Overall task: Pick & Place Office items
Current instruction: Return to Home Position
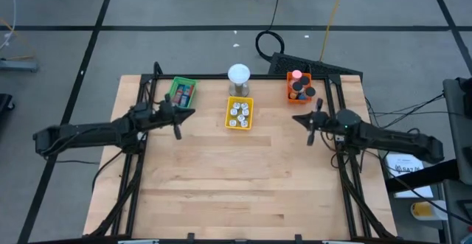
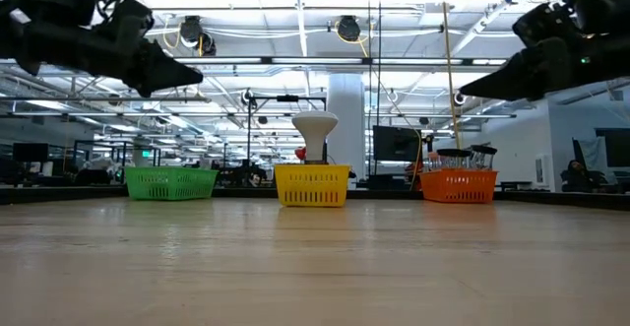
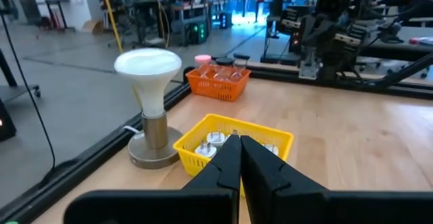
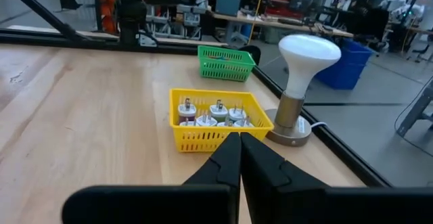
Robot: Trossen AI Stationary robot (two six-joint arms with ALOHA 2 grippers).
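Note:
Three small baskets stand along the table's far edge. The green basket [image 1: 182,91] holds red, blue and dark pieces. Silvery-white round bits fill the yellow basket [image 1: 239,113]. The orange basket [image 1: 299,87] carries black rolls and a pink bit. My left gripper [image 1: 193,112] hangs shut and empty above the table's left side, just near of the green basket and pointing right. My right gripper [image 1: 294,118] hangs shut and empty at the right side, pointing left, near of the orange basket. Both stand well above the tabletop in the low view.
A white-domed lamp on a metal base [image 1: 239,79] stands just behind the yellow basket at the far edge. The wooden tabletop [image 1: 243,185] stretches bare toward the near edge. Black frame rails [image 1: 345,178] run along the left and right sides.

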